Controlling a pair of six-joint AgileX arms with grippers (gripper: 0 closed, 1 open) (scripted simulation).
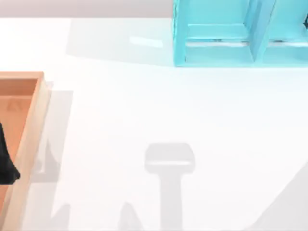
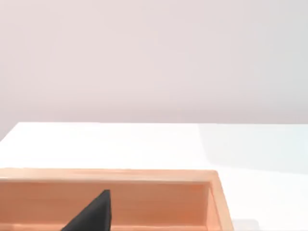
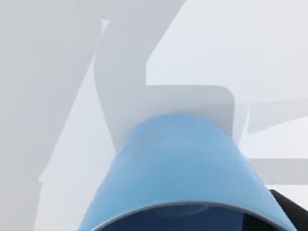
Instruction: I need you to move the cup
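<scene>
Blue cup (image 3: 185, 168), rim cut off, fills the right wrist view; finger states cannot be told.

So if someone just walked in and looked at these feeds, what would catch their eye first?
Probably the blue cup, which looms large in the right wrist view, close to the camera with the white table behind it. Next, the cyan shelf unit at the far right of the table in the top view. Then the wooden tray at the left edge, with the left hand over it.
</scene>
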